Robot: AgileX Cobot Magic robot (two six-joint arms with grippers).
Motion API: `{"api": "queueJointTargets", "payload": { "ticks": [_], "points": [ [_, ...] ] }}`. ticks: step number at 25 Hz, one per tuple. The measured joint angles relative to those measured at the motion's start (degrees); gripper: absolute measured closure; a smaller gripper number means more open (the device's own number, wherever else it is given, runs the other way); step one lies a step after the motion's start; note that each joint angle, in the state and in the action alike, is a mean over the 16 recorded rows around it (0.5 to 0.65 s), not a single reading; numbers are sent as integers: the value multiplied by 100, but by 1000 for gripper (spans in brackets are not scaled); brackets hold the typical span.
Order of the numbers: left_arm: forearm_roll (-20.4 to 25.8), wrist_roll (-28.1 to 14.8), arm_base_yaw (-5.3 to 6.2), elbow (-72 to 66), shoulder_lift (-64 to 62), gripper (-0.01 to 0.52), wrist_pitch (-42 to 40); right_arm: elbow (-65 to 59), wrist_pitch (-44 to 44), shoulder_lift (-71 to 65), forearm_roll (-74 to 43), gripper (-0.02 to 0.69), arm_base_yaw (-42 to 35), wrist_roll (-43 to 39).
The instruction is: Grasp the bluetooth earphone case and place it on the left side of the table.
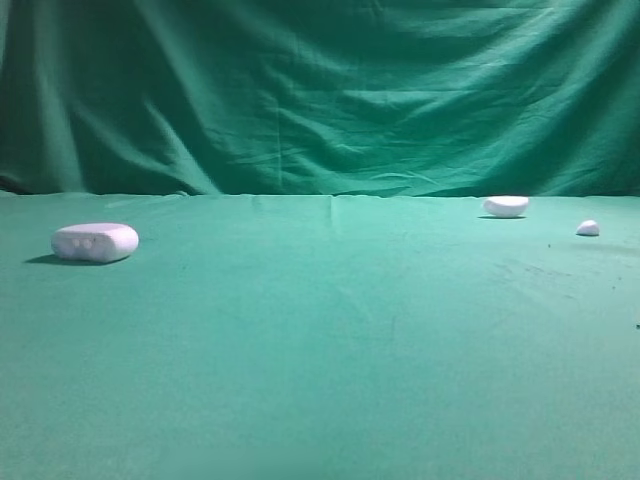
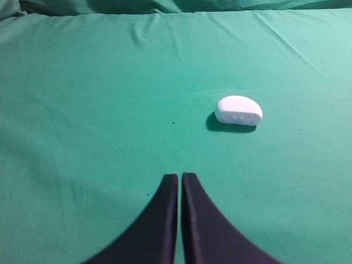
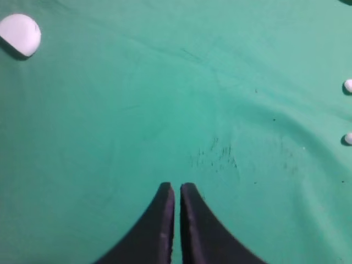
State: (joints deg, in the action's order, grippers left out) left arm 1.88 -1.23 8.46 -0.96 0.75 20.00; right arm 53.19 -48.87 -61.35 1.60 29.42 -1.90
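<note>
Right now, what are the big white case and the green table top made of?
The case looks like smooth hard plastic with a matte white finish: rounded edges, an even surface, and shallow oval dents along its side. It could be another molded material. The table is covered in green cloth: soft creases and faint dark scuffs show, with no shine. What lies beneath the cloth is hidden.

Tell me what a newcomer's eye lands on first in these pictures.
The white bluetooth earphone case stands out, lying alone at the far left of the green table. Far to the right, near the back edge, lie a smaller white half-dome piece and a tiny white pebble. In the wrist views, the left gripper and right gripper are shut, holding nothing.
</note>
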Motion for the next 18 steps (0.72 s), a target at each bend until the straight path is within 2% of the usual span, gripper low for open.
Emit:
{"api": "queueJointTargets", "payload": {
  "ticks": [12, 18],
  "points": [
    [0, 0, 0, 0, 0, 514, 0, -1341, 655, 2150, -199, 665, -50, 257],
    [0, 0, 0, 0, 0, 514, 0, -2122, 1376, 3049, -474, 665, -494, 406]
  ]
}}
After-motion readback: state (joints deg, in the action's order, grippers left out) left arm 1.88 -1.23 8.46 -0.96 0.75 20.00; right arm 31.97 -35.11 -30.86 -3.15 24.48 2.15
